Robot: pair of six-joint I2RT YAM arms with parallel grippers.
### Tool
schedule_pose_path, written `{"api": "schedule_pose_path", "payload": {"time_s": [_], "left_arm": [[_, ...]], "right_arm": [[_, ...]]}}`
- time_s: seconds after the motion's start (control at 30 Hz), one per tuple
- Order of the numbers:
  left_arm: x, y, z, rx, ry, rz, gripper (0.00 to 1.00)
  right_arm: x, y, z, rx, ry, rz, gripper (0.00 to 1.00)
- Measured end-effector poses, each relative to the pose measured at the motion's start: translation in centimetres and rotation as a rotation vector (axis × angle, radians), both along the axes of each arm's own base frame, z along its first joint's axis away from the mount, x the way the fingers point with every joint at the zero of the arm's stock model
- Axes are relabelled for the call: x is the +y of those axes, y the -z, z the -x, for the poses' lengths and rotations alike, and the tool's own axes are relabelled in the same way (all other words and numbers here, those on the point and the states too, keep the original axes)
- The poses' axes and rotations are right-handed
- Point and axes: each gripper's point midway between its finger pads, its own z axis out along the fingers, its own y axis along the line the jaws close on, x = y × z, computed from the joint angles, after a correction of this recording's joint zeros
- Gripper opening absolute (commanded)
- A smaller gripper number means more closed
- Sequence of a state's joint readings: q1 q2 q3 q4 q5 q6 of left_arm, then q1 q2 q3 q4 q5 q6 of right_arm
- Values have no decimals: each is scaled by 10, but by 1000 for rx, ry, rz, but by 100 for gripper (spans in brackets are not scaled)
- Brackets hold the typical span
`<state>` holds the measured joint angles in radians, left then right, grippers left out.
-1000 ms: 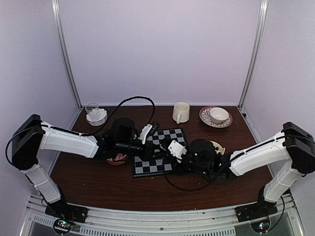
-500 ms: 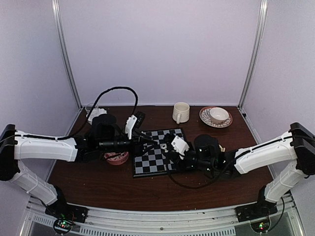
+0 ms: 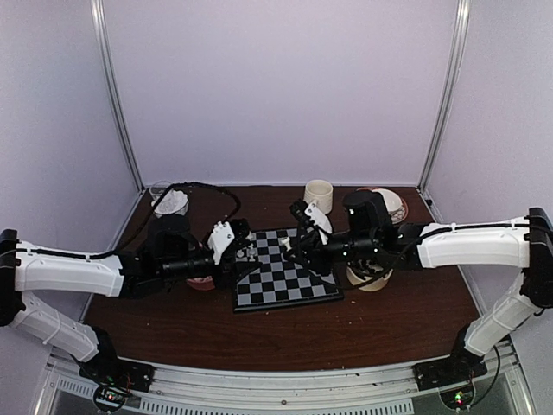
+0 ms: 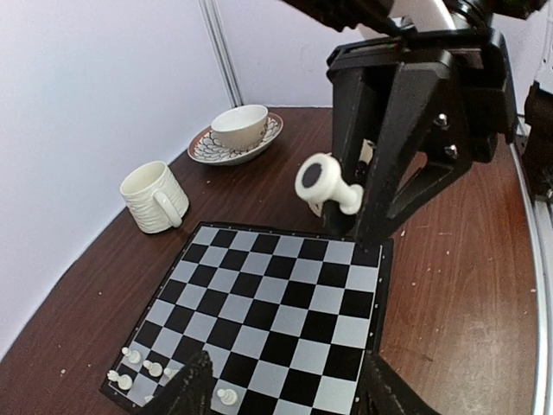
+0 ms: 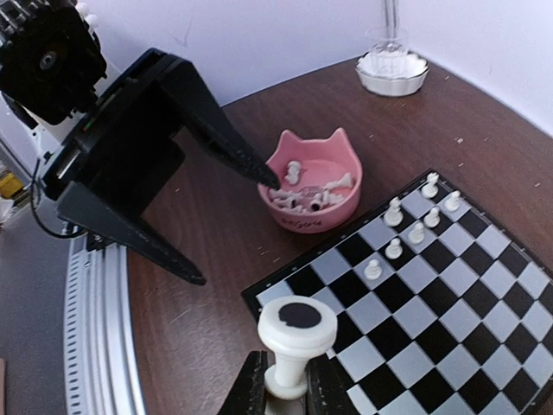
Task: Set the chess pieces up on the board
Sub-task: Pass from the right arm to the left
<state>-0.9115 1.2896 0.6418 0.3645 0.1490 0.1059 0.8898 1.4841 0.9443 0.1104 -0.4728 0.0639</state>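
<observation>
The board (image 3: 289, 278) lies mid-table and also shows in the left wrist view (image 4: 285, 298) and the right wrist view (image 5: 449, 303). Several white pawns (image 5: 406, 229) stand on its far-left corner (image 3: 251, 253). My right gripper (image 5: 287, 391) is shut on a white chess piece (image 5: 295, 339), held base-up above the board's edge; it also shows in the left wrist view (image 4: 328, 183). My left gripper (image 4: 289, 393) is open and empty over the board's left side, its fingers (image 5: 229, 138) spread. A pink cat-eared bowl (image 5: 311, 177) holds more white pieces.
A cream mug (image 3: 318, 197) and a cup on a patterned saucer (image 4: 238, 134) stand at the back. A cream bowl (image 3: 370, 277) sits right of the board. A glass in a white dish (image 5: 393, 65) is at the back left.
My right arm has lifted from the board's right side and swung toward the back, uncovering the cream bowl. My left gripper has drawn back to the left and come down at the board's left edge.
</observation>
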Motion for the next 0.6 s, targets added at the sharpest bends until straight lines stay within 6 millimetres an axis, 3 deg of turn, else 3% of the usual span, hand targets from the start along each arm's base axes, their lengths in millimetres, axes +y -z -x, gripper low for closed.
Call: {"api": "schedule_pose_path", "payload": {"time_s": [0.1, 0.13, 0.37, 0.6], "left_arm": [[-1, 3, 1, -76, 34, -50, 78], [-2, 5, 1, -100, 49, -69, 79], [-8, 41, -1, -160, 119, -232, 77], [-9, 48, 8, -249, 191, -287, 71]], "right_arm": [[5, 13, 11, 93, -70, 12, 5], [8, 18, 14, 124, -93, 19, 5], [23, 36, 31, 277, -220, 49, 9], [27, 42, 42, 377, -286, 87, 9]]}}
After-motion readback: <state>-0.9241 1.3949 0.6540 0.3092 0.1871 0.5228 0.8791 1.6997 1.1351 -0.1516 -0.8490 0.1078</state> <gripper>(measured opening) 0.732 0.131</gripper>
